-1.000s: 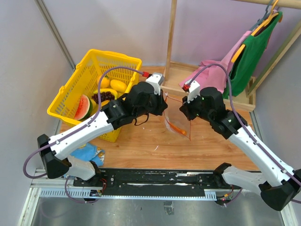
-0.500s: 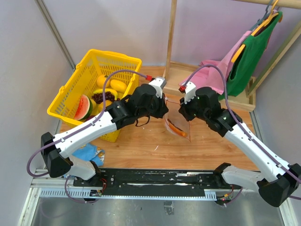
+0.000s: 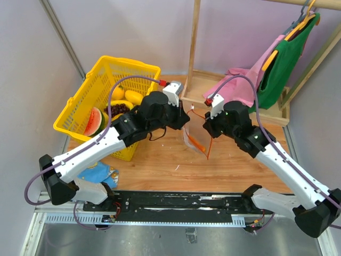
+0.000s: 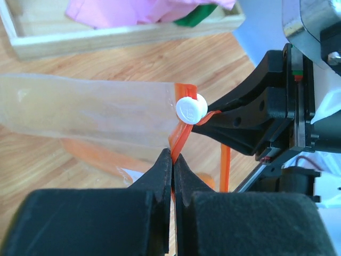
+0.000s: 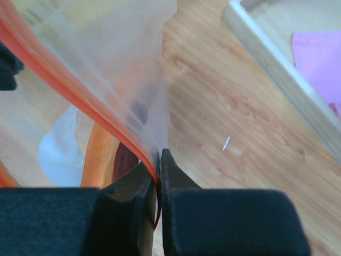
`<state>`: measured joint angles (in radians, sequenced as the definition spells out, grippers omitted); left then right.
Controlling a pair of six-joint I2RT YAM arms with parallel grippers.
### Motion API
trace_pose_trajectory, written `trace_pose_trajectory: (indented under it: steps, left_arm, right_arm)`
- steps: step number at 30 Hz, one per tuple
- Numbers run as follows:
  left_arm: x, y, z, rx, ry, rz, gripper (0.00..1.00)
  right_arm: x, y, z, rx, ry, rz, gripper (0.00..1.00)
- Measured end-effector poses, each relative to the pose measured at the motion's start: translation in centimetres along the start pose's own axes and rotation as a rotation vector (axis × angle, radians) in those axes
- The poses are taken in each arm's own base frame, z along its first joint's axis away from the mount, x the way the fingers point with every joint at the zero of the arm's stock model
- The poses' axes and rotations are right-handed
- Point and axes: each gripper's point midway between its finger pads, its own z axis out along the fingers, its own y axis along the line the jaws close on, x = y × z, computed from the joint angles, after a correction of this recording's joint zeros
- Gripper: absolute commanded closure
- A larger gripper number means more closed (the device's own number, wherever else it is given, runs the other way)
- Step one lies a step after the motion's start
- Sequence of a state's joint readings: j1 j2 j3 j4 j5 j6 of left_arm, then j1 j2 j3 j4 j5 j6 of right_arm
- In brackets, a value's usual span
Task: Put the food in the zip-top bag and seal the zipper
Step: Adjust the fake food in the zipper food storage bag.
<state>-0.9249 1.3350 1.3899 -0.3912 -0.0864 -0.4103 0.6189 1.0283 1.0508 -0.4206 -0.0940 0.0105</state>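
Zip-top bag (image 4: 80, 114) clear, crinkly film; zipper (image 4: 181, 140) thin red strip.

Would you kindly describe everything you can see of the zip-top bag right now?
The zip-top bag is clear, crinkly plastic with a red zipper along its mouth and a white slider at one end. An orange piece shows through it. It hangs above the wooden table, held up by the left gripper and the right gripper, each shut on the red strip.

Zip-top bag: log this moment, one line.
zip-top bag: held between arms | left pincer: shut on zipper | right pincer: shut on zipper | watermelon: in basket
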Motion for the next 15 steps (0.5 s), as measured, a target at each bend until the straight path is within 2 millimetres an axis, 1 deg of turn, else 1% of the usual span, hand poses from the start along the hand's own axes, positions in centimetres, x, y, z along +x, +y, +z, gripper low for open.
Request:
trace_pose_trajectory:
  steps: [2, 4, 7, 9, 10, 13, 15]
  left_arm:
    - [1.6, 0.7, 0.7, -0.016, 0.037, 0.0, 1.0]
    - [3.0, 1.3, 1.6, -0.03, 0.077, 0.002, 1.0]
    - [4.5, 1.7, 3.0, -0.041, 0.126, 0.002, 1.0]
    - [4.9, 1.7, 3.5, -0.042, 0.143, -0.001, 1.0]
    - [4.9, 1.6, 3.7, -0.041, 0.144, -0.002, 1.0]
    - [4.2, 1.0, 4.1, -0.028, 0.138, -0.014, 1.0]
    - [3.6, 0.6, 4.2, -0.018, 0.129, -0.021, 1.0]
  right_arm:
    - [1.7, 0.0, 0.7, -0.001, 0.051, 0.012, 0.85]
    - [2.9, 0.1, 1.1, -0.003, 0.096, 0.022, 0.77]
    - [3.5, 0.2, 0.7, -0.003, 0.129, 0.036, 0.69]
    - [3.2, 0.3, -0.1, -0.003, 0.138, 0.048, 0.63]
    - [2.9, 0.4, -0.5, -0.004, 0.137, 0.054, 0.62]
    - [1.2, 0.8, -2.4, -0.021, 0.101, 0.077, 0.62]
    - [0.2, 1.5, -3.9, -0.049, 0.058, 0.106, 0.64]
